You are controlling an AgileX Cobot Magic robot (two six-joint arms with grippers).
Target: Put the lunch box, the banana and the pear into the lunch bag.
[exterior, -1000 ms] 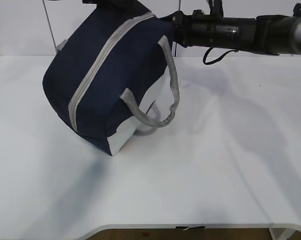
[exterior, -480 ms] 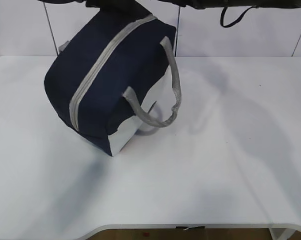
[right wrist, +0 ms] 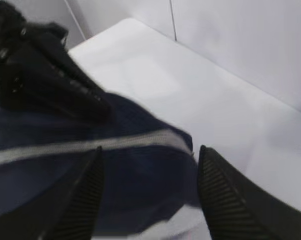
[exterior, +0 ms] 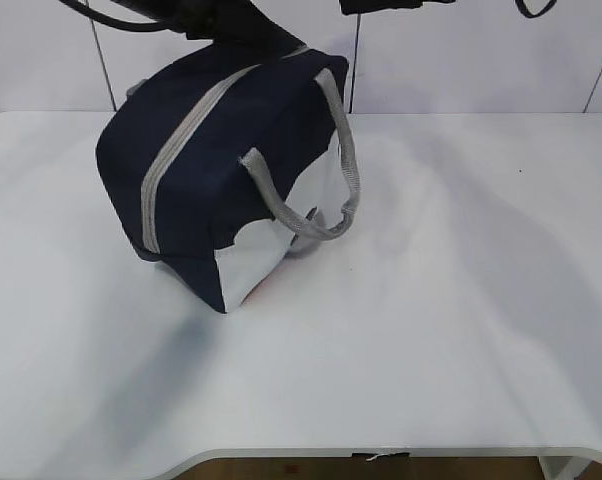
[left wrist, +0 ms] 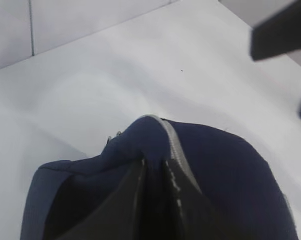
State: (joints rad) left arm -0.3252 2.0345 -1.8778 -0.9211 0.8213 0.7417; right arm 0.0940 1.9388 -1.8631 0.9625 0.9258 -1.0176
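The lunch bag [exterior: 231,150] is deep navy blue, crossed by a pale grey zipper [exterior: 181,150] band along its top. Its end panel [exterior: 271,240] is white, and the strap handle [exterior: 326,180] is a woven light grey — a fine ribbed weave shows in it. The tabletop [exterior: 431,330] is plain white, with soft grey shadows. Behind it the wall [exterior: 481,60] is off-white with thin dark seams. Both end effectors — left end effector [left wrist: 155,200] and right end effector [right wrist: 148,200] — are black, the right one's fingers [right wrist: 225,200] finely ridged.
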